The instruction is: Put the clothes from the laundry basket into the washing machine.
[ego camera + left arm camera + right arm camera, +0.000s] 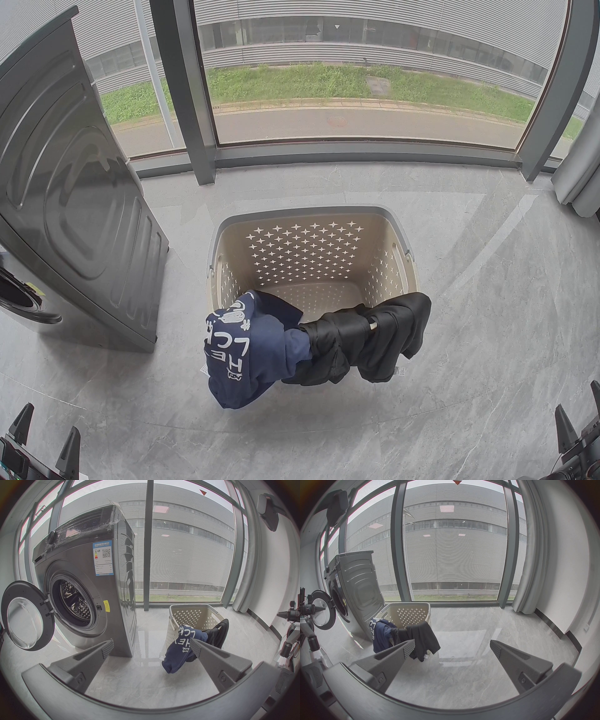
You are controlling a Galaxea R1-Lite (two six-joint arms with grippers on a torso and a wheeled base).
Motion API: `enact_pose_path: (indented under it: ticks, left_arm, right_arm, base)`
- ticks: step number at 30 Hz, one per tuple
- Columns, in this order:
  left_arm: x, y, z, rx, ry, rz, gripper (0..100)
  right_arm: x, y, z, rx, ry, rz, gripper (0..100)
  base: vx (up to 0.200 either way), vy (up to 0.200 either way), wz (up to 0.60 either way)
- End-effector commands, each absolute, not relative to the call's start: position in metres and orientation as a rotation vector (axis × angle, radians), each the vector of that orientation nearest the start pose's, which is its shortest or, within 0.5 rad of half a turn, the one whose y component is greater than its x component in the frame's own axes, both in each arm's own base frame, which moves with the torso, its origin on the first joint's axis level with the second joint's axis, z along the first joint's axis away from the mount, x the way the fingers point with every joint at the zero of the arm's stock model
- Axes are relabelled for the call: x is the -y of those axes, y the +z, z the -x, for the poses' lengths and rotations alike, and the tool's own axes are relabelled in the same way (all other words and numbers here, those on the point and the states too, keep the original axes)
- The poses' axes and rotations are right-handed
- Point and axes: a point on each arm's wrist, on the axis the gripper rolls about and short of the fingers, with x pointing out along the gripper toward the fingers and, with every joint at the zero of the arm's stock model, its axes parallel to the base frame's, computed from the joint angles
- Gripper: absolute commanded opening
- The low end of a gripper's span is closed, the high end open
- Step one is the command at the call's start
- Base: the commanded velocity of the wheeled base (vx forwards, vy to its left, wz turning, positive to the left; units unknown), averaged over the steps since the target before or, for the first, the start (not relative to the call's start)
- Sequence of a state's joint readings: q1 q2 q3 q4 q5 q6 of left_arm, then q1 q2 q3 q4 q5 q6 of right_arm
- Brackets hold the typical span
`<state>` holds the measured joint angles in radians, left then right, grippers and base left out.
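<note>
A beige laundry basket (312,250) stands on the floor ahead of me. Over its near rim hang a navy garment with white print (247,353) and a black garment (369,337). The grey washing machine (69,200) stands to the left, with its round door (25,620) swung open and its drum (73,602) exposed. My left gripper (45,434) is low at the near left, open and holding nothing. My right gripper (581,415) is low at the near right, also open with nothing between its fingers. Both are well short of the basket (193,617), (404,614).
Tall windows with dark frames (187,94) run behind the basket. A grey curtain (581,169) hangs at the far right. Bare grey stone floor (487,300) lies around the basket and between it and the machine.
</note>
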<state>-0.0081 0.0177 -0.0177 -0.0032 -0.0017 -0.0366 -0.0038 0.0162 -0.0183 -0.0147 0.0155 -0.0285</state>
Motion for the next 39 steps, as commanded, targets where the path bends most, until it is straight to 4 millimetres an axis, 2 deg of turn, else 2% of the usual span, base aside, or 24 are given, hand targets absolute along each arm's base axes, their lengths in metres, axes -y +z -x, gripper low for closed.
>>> enact_pose_path:
  ticks: [1,3,5,7,10,11,12,16,17,18,19,23,26,27,32,39]
  left_arm:
    - [0.000,0.076,0.023,0.003,-0.009,0.035,100]
    - [0.000,0.076,0.023,0.004,-0.009,0.035,100]
    - [0.000,0.076,0.023,0.001,-0.009,0.035,100]
    - [0.000,0.076,0.023,0.004,-0.009,0.035,100]
    - [0.000,0.076,0.023,0.003,-0.009,0.037,100]
    - [0.000,0.076,0.023,0.003,-0.008,0.037,100]
    - [0.000,0.076,0.023,0.001,-0.008,0.037,100]
    - [0.000,0.076,0.023,0.001,-0.009,0.037,100]
    - [0.000,0.076,0.023,0.004,-0.008,0.037,100]
    - [0.000,0.076,0.023,0.004,-0.008,0.037,100]
    - [0.000,0.076,0.023,0.004,-0.008,0.037,100]
    - [0.000,0.076,0.023,0.001,-0.009,0.037,100]
    - [0.000,0.076,0.023,0.001,-0.008,0.037,100]
    - [0.000,0.076,0.023,0.004,-0.008,0.037,100]
    - [0.000,0.076,0.023,0.001,-0.008,0.038,100]
    - [0.000,0.076,0.023,0.003,-0.008,0.038,100]
  right_arm:
    - [-0.001,0.127,0.036,0.175,0.026,0.018,100]
    - [-0.001,0.135,0.031,0.129,0.044,0.015,100]
    - [-0.002,0.132,0.019,0.020,0.089,-0.002,100]
    - [-0.003,0.127,-0.003,-0.149,0.164,-0.085,100]
    - [-0.005,0.138,-0.032,-0.254,0.183,-0.171,100]
    - [-0.005,0.140,-0.037,-0.263,0.184,-0.172,100]
    - [-0.007,0.146,-0.055,-0.276,0.190,-0.172,100]
    - [-0.014,0.152,-0.104,-0.290,0.223,-0.158,100]
    - [-0.016,0.152,-0.116,-0.292,0.229,-0.150,100]
    - [-0.016,0.152,-0.116,-0.292,0.229,-0.150,100]
    - [-0.020,0.149,-0.135,-0.299,0.238,-0.138,100]
    - [-0.025,0.140,-0.167,-0.365,0.237,-0.137,100]
    - [-0.026,0.138,-0.173,-0.379,0.239,-0.137,100]
    - [-0.031,0.134,-0.187,-0.412,0.252,-0.143,100]
    - [-0.042,0.125,-0.190,-0.472,0.296,-0.130,100]
    - [-0.055,0.102,-0.203,-0.576,0.313,-0.105,100]
  base:
    - [0.000,0.000,0.00]
    - [0.000,0.000,0.00]
    - [0.000,0.000,0.00]
    - [0.000,0.000,0.00]
    - [-0.133,0.000,0.00]
    - [-0.200,0.000,0.00]
    - [0.000,0.000,0.00]
    - [0.000,0.000,0.00]
    - [0.000,0.000,0.00]
    - [0.000,0.000,0.00]
    - [0.000,0.000,0.00]
    - [0.000,0.000,0.00]
    - [0.000,0.000,0.00]
    - [0.000,0.000,0.00]
    - [0.120,0.000,0.00]
    - [0.000,0.000,0.00]
